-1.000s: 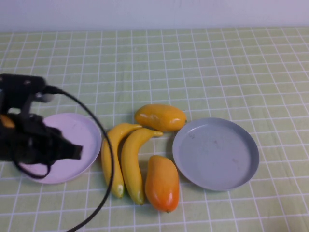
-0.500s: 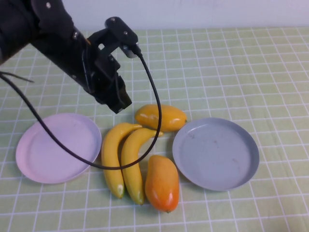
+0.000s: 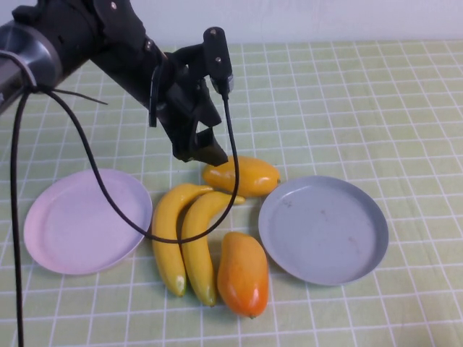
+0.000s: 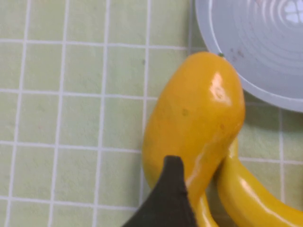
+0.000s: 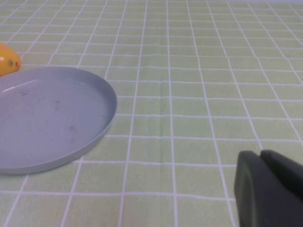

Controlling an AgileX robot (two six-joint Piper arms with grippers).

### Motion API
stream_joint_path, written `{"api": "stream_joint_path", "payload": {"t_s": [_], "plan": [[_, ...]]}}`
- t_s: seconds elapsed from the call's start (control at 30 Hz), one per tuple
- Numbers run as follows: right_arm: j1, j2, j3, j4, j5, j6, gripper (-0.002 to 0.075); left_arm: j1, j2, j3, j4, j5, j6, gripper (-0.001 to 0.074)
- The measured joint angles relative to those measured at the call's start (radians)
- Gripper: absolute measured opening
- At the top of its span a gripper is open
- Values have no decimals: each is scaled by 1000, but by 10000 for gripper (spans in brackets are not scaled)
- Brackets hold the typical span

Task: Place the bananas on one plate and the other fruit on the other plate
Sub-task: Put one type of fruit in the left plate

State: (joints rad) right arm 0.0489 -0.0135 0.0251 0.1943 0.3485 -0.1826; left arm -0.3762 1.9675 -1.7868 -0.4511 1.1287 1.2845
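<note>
Two yellow bananas (image 3: 181,238) lie side by side between the plates, and one banana (image 4: 246,198) shows in the left wrist view. An orange-yellow mango-like fruit (image 3: 242,176) lies behind them; a redder one (image 3: 242,275) lies in front. The pale pink plate (image 3: 87,220) and the grey-blue plate (image 3: 323,230) hold nothing. My left gripper (image 3: 205,152) hovers open over the far fruit's left end (image 4: 194,118), one finger (image 4: 173,198) showing against it. My right gripper (image 5: 265,184) holds still, shut, well above the cloth, right of the grey-blue plate (image 5: 47,118).
A green checked cloth (image 3: 362,108) covers the whole table. The left arm's black cable (image 3: 108,195) loops over the pink plate's edge and the bananas. A pale wall runs along the table's far edge.
My left arm swung from the pink plate at the left to above the far fruit, and its jaws opened. The fruit and plates have not moved.
</note>
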Motion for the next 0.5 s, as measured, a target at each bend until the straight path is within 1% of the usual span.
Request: {"api": "stream_joint_path", "payload": {"t_s": [0.03,0.07,0.13,0.27,0.5], "plan": [[0,0,0,0,0,0,-17,0,9,-1,-19,-21,18,569],[0,0,0,0,0,0,-17,-1,19,-1,-35,-41,43,604],[0,0,0,0,0,0,-17,-11,38,-2,-47,-67,99,638],[0,0,0,0,0,0,-17,-46,83,-2,-62,-97,214,661],[0,0,0,0,0,0,-17,-81,154,-3,-71,-141,260,661]]}}
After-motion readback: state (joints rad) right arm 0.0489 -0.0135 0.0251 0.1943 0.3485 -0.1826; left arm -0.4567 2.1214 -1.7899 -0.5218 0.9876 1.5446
